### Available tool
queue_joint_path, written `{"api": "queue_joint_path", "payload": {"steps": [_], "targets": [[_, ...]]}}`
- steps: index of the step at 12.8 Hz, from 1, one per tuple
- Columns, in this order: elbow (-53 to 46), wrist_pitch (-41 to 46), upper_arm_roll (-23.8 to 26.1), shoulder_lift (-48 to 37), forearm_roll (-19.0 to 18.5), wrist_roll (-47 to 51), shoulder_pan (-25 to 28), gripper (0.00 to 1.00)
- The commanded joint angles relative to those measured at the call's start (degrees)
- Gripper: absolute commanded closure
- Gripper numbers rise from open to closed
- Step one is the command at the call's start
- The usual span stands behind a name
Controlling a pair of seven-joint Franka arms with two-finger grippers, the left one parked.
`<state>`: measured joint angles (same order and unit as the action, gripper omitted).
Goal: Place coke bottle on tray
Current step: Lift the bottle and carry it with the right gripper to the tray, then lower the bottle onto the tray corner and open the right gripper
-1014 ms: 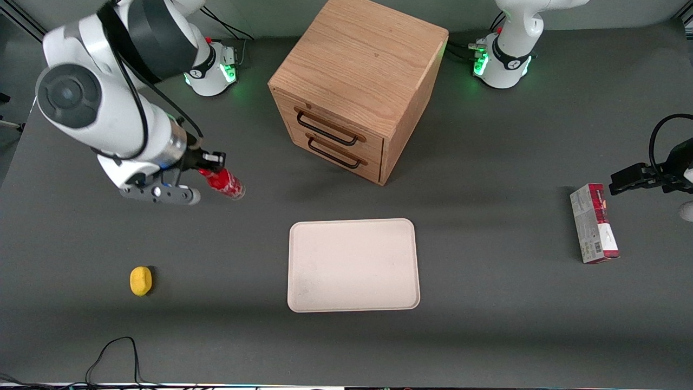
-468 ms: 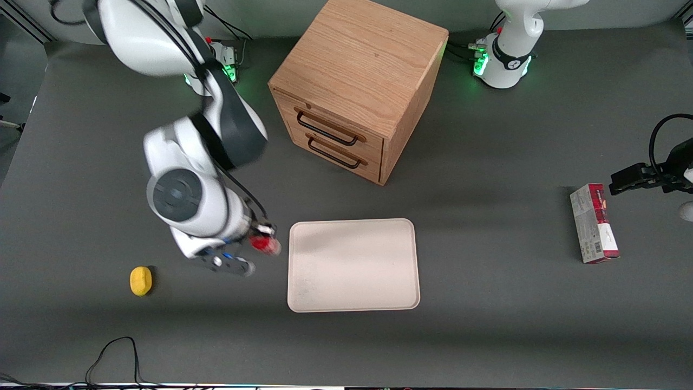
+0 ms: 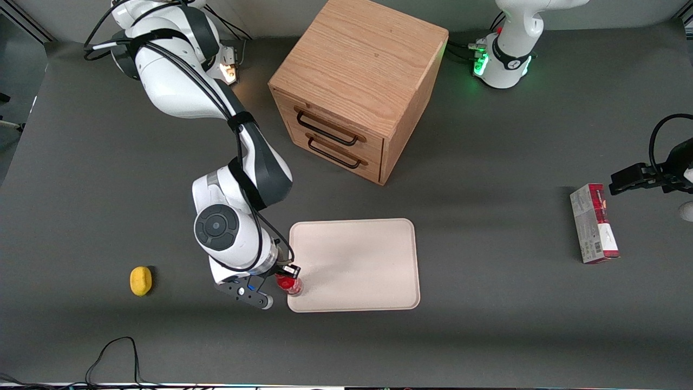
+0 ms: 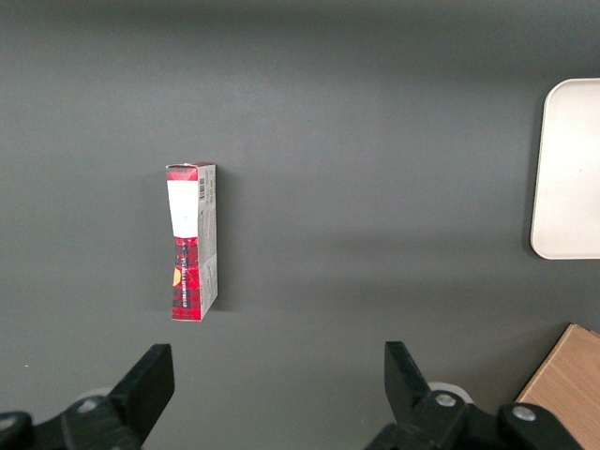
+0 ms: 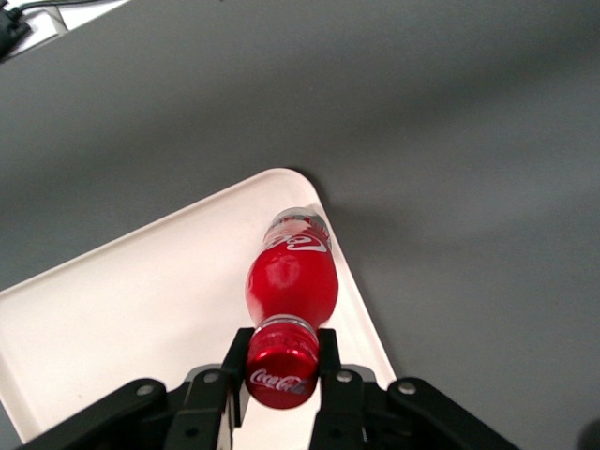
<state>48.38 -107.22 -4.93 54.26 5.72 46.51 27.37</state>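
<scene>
Scanning the front view from its left edge, a small yellow object (image 3: 141,281) lies at lower left, alone on the dark table (image 3: 487,336). Next comes the gripper (image 3: 288,277) at lower centre, its jaws narrowed on the red cap of the coke bottle (image 3: 289,284). The bottle hangs over the tray (image 3: 368,254) at the corner nearest the camera on the working arm's end. The right wrist view shows the coke bottle (image 5: 292,277) with its clear base close to the rim of the tray (image 5: 112,319), right at the rounded corner. Upper centre holds the wooden drawer cabinet (image 3: 357,81); a red-and-grey carton (image 3: 594,223) lies at the frame's right edge.

To do this step well, I would shift the bottle a little toward the tray's middle before lowering, since a base landing on the rim would likely tip. Lower until the base sits flat, then part the jaws and lift straight up.
</scene>
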Motion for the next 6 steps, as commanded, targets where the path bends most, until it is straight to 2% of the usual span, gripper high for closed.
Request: {"api": "queue_joint_path", "payload": {"steps": [1,6], "targets": [[-3.0,-0.9,0.7,1.6,1.0,1.6,-0.2,1.0],[-2.9,-1.7,0.9,1.7,1.0,1.7,-0.1,1.0]]}}
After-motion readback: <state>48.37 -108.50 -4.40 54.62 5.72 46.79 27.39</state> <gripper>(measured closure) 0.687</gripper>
